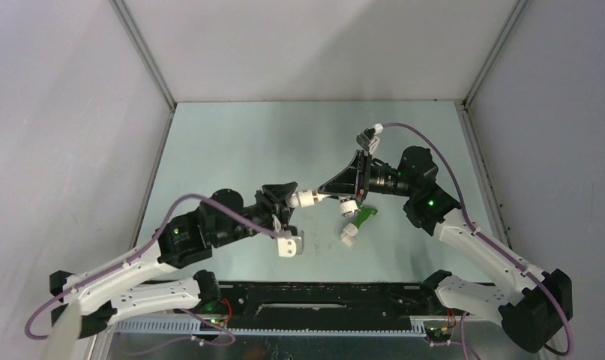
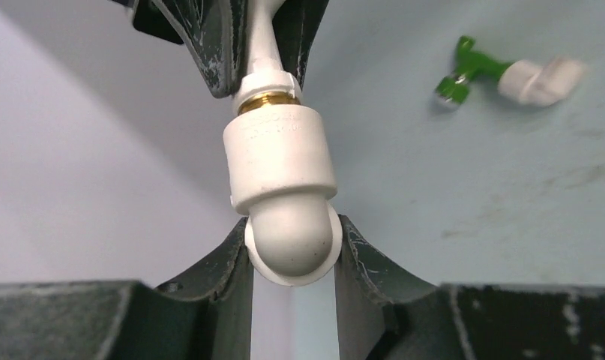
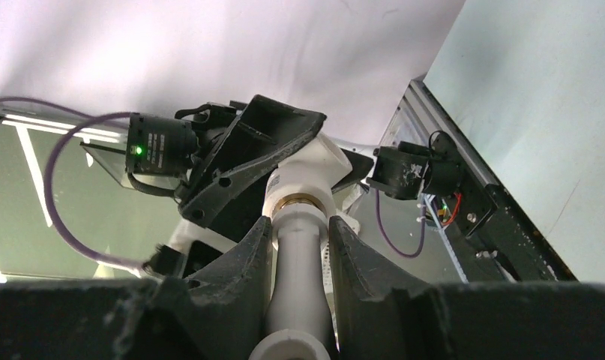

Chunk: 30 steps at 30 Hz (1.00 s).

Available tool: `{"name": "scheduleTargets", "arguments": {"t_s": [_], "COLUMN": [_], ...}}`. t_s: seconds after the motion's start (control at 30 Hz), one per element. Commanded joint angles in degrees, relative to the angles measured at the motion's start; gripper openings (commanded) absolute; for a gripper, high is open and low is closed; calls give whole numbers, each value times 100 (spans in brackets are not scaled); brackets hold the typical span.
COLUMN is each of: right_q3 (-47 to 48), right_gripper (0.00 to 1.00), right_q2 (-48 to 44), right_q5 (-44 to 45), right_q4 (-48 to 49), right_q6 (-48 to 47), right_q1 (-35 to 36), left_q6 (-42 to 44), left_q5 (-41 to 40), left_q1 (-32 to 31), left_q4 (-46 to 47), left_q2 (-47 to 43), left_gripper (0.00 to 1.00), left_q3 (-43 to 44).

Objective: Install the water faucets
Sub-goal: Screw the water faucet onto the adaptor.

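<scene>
Left end effector clamped on white fitting; right end effector clamped on white faucet, brass thread at fitting. Green faucet on desk beside right end effector.

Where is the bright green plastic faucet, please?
In the top view, the green faucet lies right of centre, below the right gripper, touching a white plastic fitting.

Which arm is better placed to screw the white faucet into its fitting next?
Probably the left. The right end effector is shut on the white faucet, in line with the brass thread; the left end effector clamps the white fitting, turning it.
</scene>
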Motion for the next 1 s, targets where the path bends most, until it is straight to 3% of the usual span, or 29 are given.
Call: {"name": "scheduleTargets", "arguments": {"t_s": [0.0,0.23,0.37,0.4,0.43,0.5,0.53,0.57,0.6,0.8,0.9,0.97], "right_q3": [183,182,183,183,182,183,181,183,183,183,183,183], "right_gripper": [0,0,0,0,0,0,0,0,0,0,0,0], "right_q2": [187,279,286,280,271,229,196,159,106,-327,-571,-754], "right_q5": [19,73,82,88,90,99,119,144,174,362,460,531], "right_q4": [-569,-597,-544,-542,-535,-507,-477,-475,-483,-765,-890,-915], "right_q6": [205,340,356,340,303,217,118,50,-26,-630,-1048,-1474], "right_q1": [138,127,93,80,67,35,17,-1,-33,-314,-428,-465], "left_q6": [2250,4625,4814,4796,4772,4594,4480,4276,3995,1599,-135,-1723], "left_q5": [-1114,-2934,-3337,-3349,-3357,-3374,-3380,-3338,-3350,-3348,-3268,-2877], "left_q1": [-719,-1598,-1845,-1852,-1860,-1859,-1860,-1857,-1860,-1844,-1805,-1614], "left_q4": [1006,2568,2597,2593,2592,2538,2536,2449,2277,1166,1039,828], "left_q2": [-99,-150,-70,-78,-92,-151,-205,-260,-310,-795,-1143,-1300], "left_gripper": [0,0,1,5,19,59,86,98,99,100,100,100], "left_q3": [-133,-1025,-914,-898,-883,-842,-853,-848,-812,-641,-699,-579]}}
